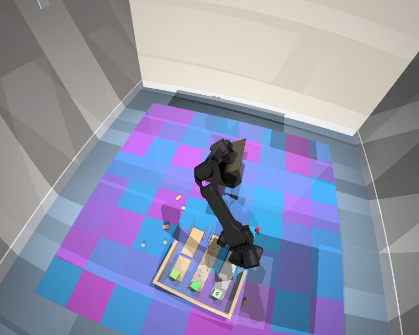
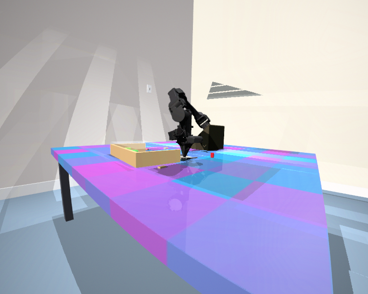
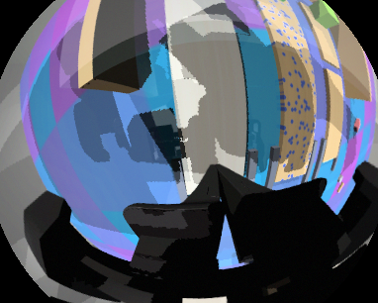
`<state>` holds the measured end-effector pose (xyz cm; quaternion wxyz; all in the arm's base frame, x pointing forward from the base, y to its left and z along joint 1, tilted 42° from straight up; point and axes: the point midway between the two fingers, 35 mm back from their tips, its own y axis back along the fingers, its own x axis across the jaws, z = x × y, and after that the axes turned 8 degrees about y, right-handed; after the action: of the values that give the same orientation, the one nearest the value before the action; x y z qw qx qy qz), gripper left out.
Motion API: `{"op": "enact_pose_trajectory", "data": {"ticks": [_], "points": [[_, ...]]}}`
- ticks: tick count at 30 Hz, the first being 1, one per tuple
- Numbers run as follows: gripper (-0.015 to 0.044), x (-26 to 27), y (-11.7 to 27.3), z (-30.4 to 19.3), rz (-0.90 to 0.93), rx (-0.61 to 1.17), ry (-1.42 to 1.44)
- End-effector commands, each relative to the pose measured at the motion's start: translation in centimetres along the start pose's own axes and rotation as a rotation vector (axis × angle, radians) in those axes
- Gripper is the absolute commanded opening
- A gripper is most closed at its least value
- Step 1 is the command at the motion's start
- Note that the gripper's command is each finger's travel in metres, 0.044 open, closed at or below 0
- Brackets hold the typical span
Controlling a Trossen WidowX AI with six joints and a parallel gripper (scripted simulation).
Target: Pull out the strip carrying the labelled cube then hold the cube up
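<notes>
Pulling out the right-hand pale strip (image 1: 229, 271) (image 2: 193, 157) (image 3: 215, 99) seems underway; the gripper (image 1: 229, 248) (image 2: 184, 156) (image 3: 215, 169), fully closed and empty, should press and drag outward.

Top looks steeply down, exterior sideways from farther off, both covering the table; wrist, apparently close, faces the strips.

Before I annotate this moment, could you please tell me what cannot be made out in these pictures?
- Near end of the grey strip: top view, behind the arm; wrist view, behind the gripper.
- Whether the fingertips touch that strip: exterior view, too small to tell.
- The labelled cube: exterior view, behind the tray wall.
- Most of the middle green cube: wrist view, cut off at the top edge.
</notes>
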<state>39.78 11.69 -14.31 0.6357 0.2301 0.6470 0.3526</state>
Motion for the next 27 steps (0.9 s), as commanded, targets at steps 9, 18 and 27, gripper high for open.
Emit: {"op": "enact_pose_trajectory", "data": {"ticks": [9,18,27], "points": [[0.0000,-0.04,-0.35,0.05,-0.002,0.000,0.000],[0.0000,-0.04,-0.44,0.07,-0.003,0.000,0.000],[0.0000,-0.03,-0.53,0.10,-0.003,0.000,0.000]]}}
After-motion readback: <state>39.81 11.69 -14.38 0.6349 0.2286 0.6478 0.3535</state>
